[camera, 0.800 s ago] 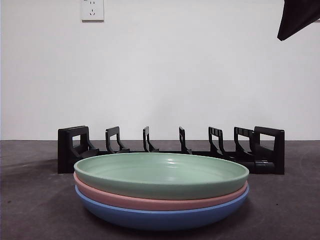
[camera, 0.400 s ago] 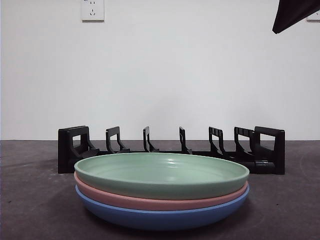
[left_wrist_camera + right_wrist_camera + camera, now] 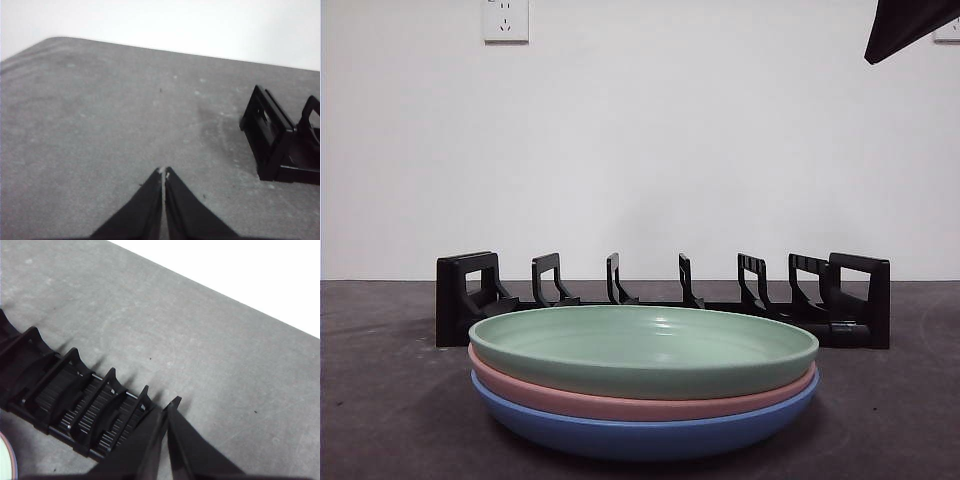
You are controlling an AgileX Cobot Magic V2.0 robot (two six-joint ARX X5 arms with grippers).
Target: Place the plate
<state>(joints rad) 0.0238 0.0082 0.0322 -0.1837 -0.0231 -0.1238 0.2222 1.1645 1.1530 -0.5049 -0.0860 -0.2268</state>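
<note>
Three plates lie stacked near the front of the table: a green plate on top, a pink plate under it and a blue plate at the bottom. Behind the stack stands a black slotted dish rack with nothing in its slots. My right gripper hovers shut and empty above one end of the rack, and a sliver of the green plate shows beside it. In the front view it is only a black tip at the top right corner. My left gripper hangs shut over bare table, apart from the rack's end.
The dark grey table runs back to a white wall with a power outlet high on it. Bare table surface lies on both sides of the stack and rack.
The black arm tip at the top right rose and shifted slightly left a second ago, then held still. Plates and rack have not moved.
</note>
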